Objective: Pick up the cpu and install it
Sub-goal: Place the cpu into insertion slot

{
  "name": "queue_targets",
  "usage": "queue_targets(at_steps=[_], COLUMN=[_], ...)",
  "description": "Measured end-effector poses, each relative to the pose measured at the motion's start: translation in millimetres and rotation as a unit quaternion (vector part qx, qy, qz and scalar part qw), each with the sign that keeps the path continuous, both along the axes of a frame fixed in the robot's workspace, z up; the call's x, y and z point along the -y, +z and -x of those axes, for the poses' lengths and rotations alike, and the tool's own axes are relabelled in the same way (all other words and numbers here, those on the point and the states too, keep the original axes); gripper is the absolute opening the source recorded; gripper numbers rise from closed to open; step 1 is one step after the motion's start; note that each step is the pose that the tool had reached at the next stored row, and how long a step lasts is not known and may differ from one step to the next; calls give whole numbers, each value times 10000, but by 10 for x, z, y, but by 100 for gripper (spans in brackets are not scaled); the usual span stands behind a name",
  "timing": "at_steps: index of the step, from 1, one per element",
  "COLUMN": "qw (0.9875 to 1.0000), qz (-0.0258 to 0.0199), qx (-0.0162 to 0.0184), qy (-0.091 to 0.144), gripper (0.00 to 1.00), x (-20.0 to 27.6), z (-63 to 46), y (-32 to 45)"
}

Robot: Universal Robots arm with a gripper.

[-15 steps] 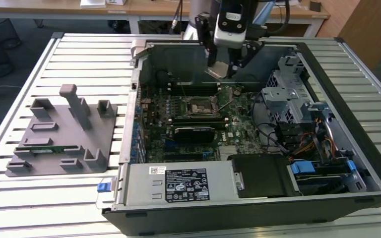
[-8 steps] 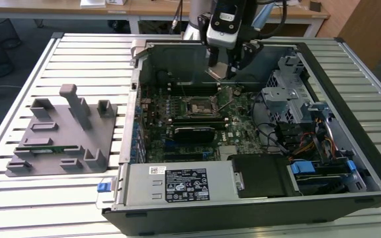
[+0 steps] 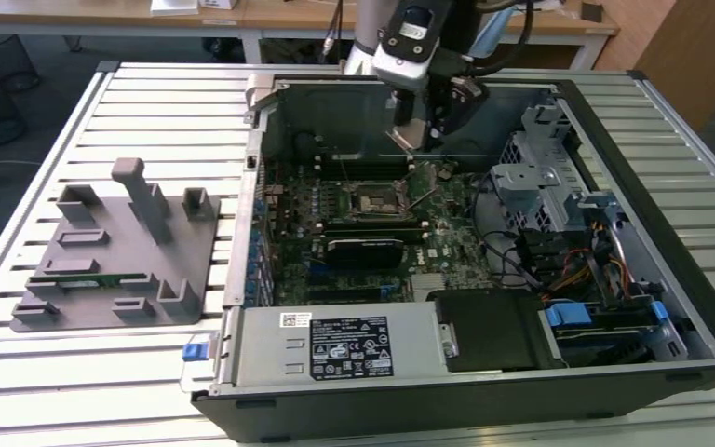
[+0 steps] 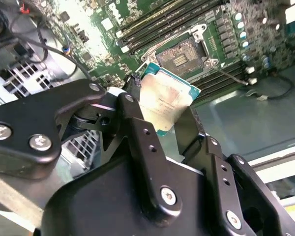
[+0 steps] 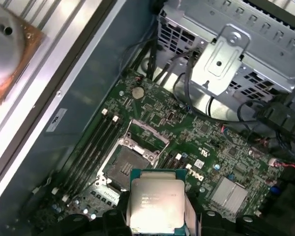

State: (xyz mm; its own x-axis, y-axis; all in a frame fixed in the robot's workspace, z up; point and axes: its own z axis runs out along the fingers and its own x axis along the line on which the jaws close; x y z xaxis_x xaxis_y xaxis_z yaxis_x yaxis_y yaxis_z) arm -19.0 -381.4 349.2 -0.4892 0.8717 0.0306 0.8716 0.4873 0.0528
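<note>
The black two-fingered gripper (image 4: 160, 115) is clamped on opposite edges of the square, silver-topped cpu (image 5: 156, 204), probably to keep its underside free, holding it raised at roughly one o'clock from the open silver socket frame (image 3: 370, 198) in the exterior view

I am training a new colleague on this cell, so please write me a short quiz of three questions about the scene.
1. True or false: the pincer is shut on the cpu.
2. The socket on the motherboard is: A) empty, B) covered by a fan, C) holding a second chip.
3. In the exterior view, on which side of the computer case stands the grey fixture?
Key: 1 true; 2 A; 3 the exterior view's left.
</note>
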Motion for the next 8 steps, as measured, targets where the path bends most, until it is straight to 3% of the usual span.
queue_targets(at_steps=[4,8], qw=[9994,9973], qz=[0,0], qx=[0,0], qy=[-360,-728], gripper=[53,53], x=[0,0], z=[0,0], y=[-9,-19])
